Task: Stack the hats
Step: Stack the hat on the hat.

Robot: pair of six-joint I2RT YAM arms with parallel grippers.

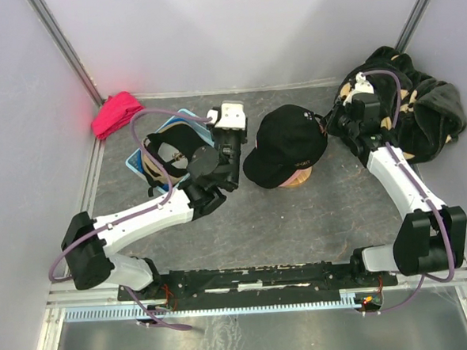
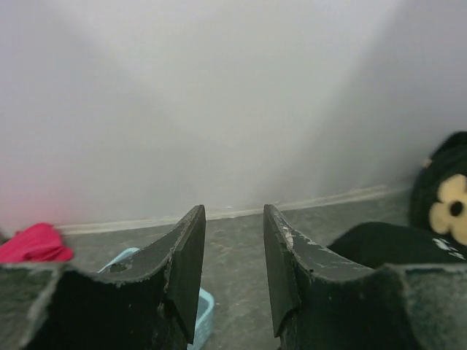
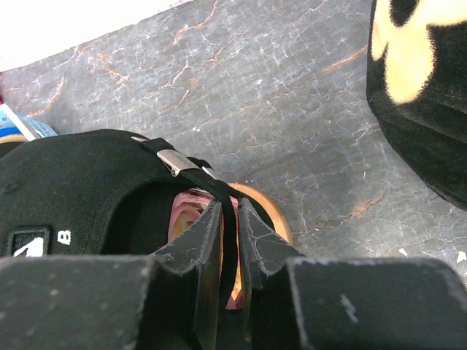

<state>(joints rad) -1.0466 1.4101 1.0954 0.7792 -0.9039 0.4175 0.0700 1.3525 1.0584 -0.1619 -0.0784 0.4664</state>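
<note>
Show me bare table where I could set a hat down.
Widest bare table lies in front of the middle black cap. A narrower strip runs behind it. Crowded: blue basket left, flowered fabric right.

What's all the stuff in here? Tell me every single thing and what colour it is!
lettered black hat: one, black with small white letters, middle of the table, top of a pile
pink hat: one, pink, under the lettered black hat
tan hat: one, tan, bottom of that pile, only its edge shows
plain black hat: one, black, left side, lying in the blue basket
blue basket: one, bright blue, left side, underneath
cloth bundle: one, red-pink, back left corner
plush fabric: one, black with beige flowers, back right
table: one, grey, veined
left gripper: one, black, open and empty, facing the back wall
right gripper: one, black, shut on the lettered black hat's strap
</note>
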